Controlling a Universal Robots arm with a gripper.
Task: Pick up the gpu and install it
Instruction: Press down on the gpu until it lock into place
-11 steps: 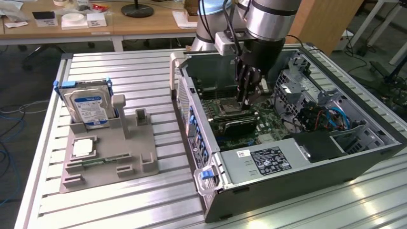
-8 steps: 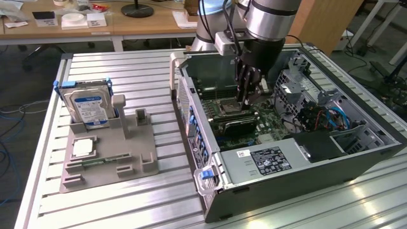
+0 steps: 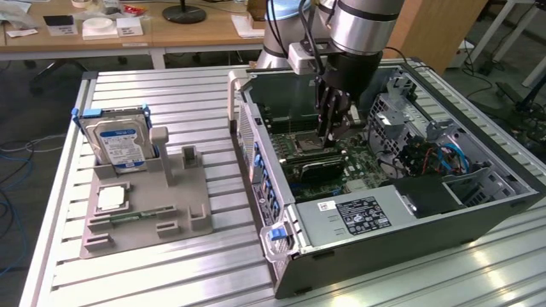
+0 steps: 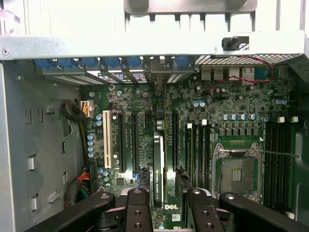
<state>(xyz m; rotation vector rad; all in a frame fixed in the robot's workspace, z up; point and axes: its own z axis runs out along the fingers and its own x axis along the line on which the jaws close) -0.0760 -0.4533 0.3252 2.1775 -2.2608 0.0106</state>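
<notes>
The gpu (image 4: 158, 164) stands edge-on, upright in a motherboard slot.

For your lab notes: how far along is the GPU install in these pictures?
Done: the gpu is off the holder and inside the case. In hand: nothing; the gpu stands edge-on in a motherboard slot. Left: whether it is fully seated cannot be told; the gripper has let go.

Green motherboard (image 4: 193, 125), blue-white labelled hard drive (image 3: 119, 144)
</notes>
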